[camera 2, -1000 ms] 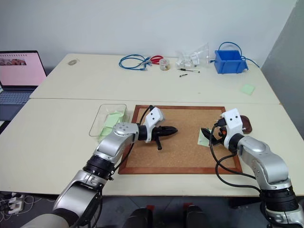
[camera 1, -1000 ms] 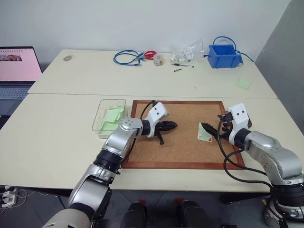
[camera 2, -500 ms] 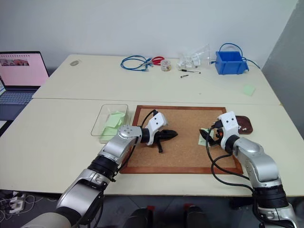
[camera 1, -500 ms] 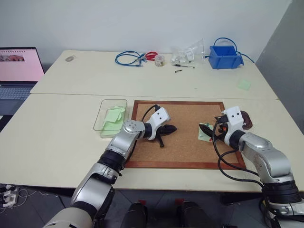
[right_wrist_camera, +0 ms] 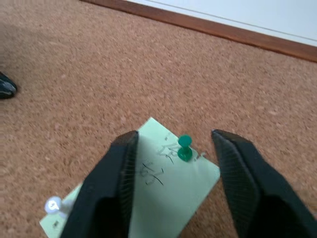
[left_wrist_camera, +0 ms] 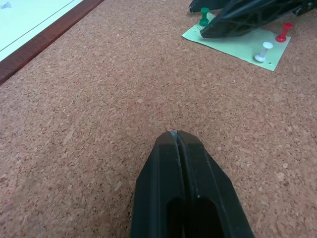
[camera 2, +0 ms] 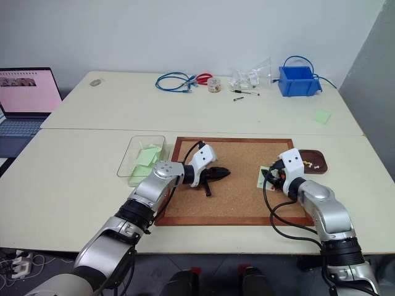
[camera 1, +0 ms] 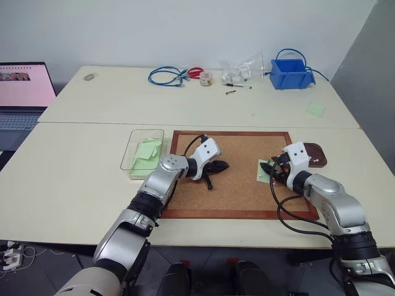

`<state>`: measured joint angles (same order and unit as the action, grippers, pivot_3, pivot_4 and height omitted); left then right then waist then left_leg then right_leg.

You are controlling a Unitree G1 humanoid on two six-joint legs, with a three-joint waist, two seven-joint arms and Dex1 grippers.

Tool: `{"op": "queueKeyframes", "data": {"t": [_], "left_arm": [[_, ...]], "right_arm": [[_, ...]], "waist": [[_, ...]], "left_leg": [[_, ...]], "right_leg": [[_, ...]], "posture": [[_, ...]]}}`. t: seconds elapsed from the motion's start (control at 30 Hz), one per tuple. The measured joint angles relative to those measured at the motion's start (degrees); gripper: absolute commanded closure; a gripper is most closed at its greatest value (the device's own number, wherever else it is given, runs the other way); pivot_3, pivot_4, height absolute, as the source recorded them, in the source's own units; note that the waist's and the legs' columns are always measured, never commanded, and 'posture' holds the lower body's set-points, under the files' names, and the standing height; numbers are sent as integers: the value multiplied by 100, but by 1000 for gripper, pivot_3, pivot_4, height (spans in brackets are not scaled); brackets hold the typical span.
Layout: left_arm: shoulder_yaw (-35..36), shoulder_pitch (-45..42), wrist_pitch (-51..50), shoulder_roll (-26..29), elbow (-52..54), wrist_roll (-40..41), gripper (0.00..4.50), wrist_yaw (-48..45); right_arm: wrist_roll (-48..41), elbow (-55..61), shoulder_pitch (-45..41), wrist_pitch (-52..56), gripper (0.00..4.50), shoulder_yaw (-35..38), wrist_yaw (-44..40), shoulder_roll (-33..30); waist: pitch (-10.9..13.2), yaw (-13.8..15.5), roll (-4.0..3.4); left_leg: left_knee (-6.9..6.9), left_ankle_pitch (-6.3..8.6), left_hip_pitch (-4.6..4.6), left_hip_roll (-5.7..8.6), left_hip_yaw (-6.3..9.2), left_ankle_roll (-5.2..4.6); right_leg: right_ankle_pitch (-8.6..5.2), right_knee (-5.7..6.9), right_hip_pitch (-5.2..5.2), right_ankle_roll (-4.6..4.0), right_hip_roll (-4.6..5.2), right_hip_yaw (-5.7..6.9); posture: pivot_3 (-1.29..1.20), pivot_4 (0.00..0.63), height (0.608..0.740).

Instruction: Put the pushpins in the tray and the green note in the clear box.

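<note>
The left arm reaches from the near left over the cork board (camera 1: 231, 172), bent at the elbow, and its left pincer (camera 1: 221, 166) points to the right, a little downward, just above the cork in the left half of the board. Its two black fingers (left_wrist_camera: 185, 191) are pressed together and hold nothing.

The right arm comes from the near right, its forearm low over the right edge of the board, and the right pincer (right_wrist_camera: 173, 148) points to the left and slightly down at the green note (right_wrist_camera: 168, 191). The two fingers stand apart, one on each side of the green pushpin (right_wrist_camera: 184, 148), and they do not touch it; nothing is held.

The green note lies flat on the right part of the cork board. The green pushpin stands upright in its far corner. A red pushpin (left_wrist_camera: 284, 31) and a white pin (left_wrist_camera: 264, 50) also stand in the note, at other corners.

The tray (camera 2: 311, 161) is on the desk (camera 1: 80, 179) just right of the board, behind the right wrist; small pale things lie in it, too small to tell what. The clear box (camera 1: 143, 153) stands just left of the board, and green paper lies in it. A blue bin (camera 1: 289, 73) is at the far right of the desk.
</note>
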<state>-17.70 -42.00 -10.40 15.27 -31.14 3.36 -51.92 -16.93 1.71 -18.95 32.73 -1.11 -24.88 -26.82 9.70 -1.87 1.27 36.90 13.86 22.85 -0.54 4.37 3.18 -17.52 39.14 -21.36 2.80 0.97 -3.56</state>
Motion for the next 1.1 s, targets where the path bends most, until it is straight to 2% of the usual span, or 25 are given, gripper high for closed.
{"op": "queueKeyframes", "data": {"t": [0.27,0.67,0.83,1.1], "left_arm": [[0,0,58,0,-19,-18,4500,2],[11,-56,90,-5,-97,-24,4500,4],[14,-59,83,3,-100,-39,4500,10],[14,-59,84,6,-99,-39,4500,7]], "right_arm": [[6,-86,-10,-55,4464,164,11,73],[-15,144,32,88,4464,252,72,101],[-374,1071,-13,306,4464,855,258,170],[-448,1068,-28,530,4464,1114,550,257]], "waist": [[0,0,0],[1,-1,-2],[1,-6,-3],[1,-9,-3]], "left_leg": [[0,0,0,0,0,0],[-1,0,4,0,0,0],[-3,0,2,-1,2,0],[-3,0,2,-1,1,0]], "right_leg": [[0,0,0,0,0,0],[0,0,-5,0,0,-1],[0,-1,-2,0,-1,1],[0,-1,-3,0,-1,0]], "posture": [[0,150,740],[0,150,740],[0,150,740],[0,150,740]]}}
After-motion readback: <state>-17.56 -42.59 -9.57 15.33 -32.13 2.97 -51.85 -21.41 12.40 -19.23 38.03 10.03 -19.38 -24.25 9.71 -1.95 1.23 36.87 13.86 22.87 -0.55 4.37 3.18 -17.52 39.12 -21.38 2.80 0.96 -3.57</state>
